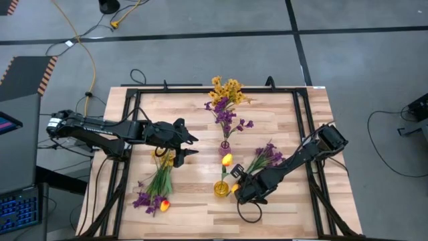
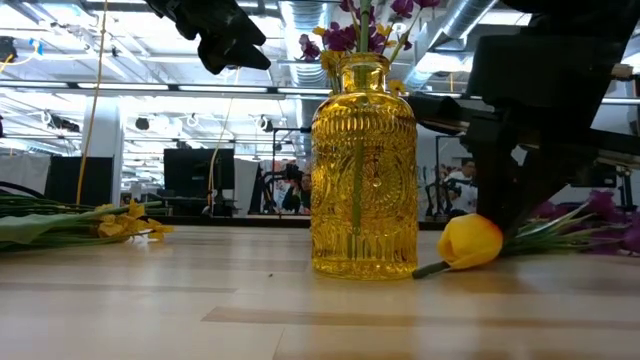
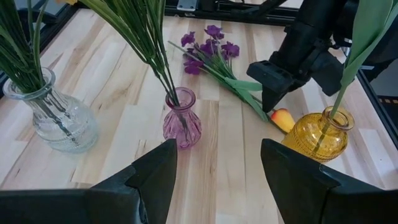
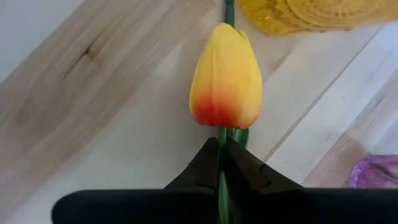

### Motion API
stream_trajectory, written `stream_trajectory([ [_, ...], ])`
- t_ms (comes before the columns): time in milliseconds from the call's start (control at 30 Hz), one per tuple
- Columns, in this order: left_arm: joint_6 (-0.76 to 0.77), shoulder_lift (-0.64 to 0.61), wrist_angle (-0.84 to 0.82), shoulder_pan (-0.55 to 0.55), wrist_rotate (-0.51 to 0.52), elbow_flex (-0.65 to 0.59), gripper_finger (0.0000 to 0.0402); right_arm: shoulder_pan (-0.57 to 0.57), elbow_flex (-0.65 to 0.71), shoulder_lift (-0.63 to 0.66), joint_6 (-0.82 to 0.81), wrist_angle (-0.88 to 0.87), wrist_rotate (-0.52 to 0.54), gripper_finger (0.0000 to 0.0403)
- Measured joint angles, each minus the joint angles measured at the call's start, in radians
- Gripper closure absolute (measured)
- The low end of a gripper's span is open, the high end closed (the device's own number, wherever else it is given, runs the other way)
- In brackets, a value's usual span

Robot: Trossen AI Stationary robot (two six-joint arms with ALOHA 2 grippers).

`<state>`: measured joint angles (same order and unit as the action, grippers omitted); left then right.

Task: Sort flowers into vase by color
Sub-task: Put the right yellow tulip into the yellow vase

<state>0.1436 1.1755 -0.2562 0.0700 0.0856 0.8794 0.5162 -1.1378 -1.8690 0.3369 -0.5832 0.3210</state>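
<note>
Wooden worktop [image 1: 281,120] holds a yellow vase [image 2: 363,170] near its front edge. Touching down just beside that vase lies a yellow-orange tulip [image 4: 226,78]. The right claw [image 4: 222,163] is pinched tight on the tulip's green stem, right under the bloom. The left claw [image 3: 214,171] hangs half open with nothing in it, farther from the yellow vase, above a pink vase [image 3: 181,118] with green stems.

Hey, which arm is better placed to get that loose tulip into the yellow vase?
Right. The right gripper is shut on the tulip stem beside the yellow vase; the left gripper hangs open, farther away.
</note>
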Motion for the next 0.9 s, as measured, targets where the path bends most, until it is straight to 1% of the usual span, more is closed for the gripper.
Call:
stream_trajectory([
  [100,0.000,0.000,0.000,0.000,0.000,0.000,0.0182,-0.001,0.000,0.000,-0.022,0.001,0.000,0.0359],
  [467,0.000,0.000,0.000,0.000,0.000,0.000,0.0182,-0.001,0.000,0.000,-0.023,0.001,-0.002,0.0357],
  [767,0.000,0.000,0.000,0.000,0.000,0.000,0.0182,-0.001,0.000,0.000,-0.025,0.000,-0.004,0.0324],
  [900,0.000,0.000,0.000,0.000,0.000,0.000,0.0182,0.003,0.000,0.000,-0.025,0.000,-0.003,0.0322],
])
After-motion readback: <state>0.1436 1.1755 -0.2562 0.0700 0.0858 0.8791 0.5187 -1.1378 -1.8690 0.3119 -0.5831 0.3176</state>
